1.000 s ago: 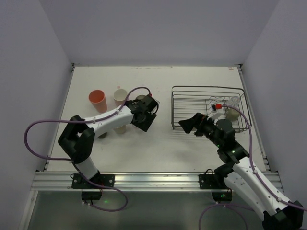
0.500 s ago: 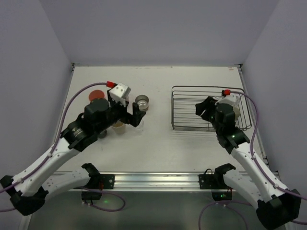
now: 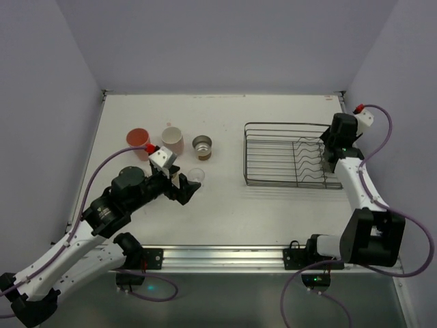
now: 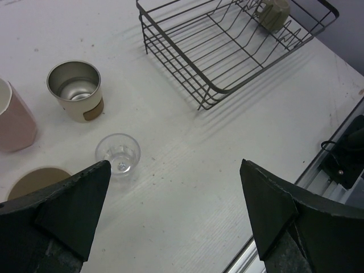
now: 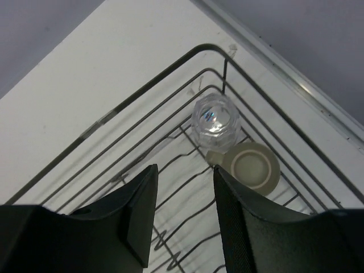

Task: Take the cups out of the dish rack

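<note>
Left gripper (image 4: 175,165) spread wide, empty, high over table (image 3: 273,219). Clear cup (image 4: 118,154) upright below one fingertip, not touching. Beyond it: metal cup (image 4: 74,90), pink cup (image 4: 14,122), beige cup (image 4: 34,181) (partly hidden behind finger), orange cup (image 3: 138,140) farthest out. All stand on table, well apart from dish rack (image 3: 287,124). Right gripper (image 5: 185,170) above rack's far right corner, fingers drawn close, gripping nothing. Below it, inside rack: second clear cup (image 5: 215,119), olive mug (image 5: 250,165) right beside it.
</note>
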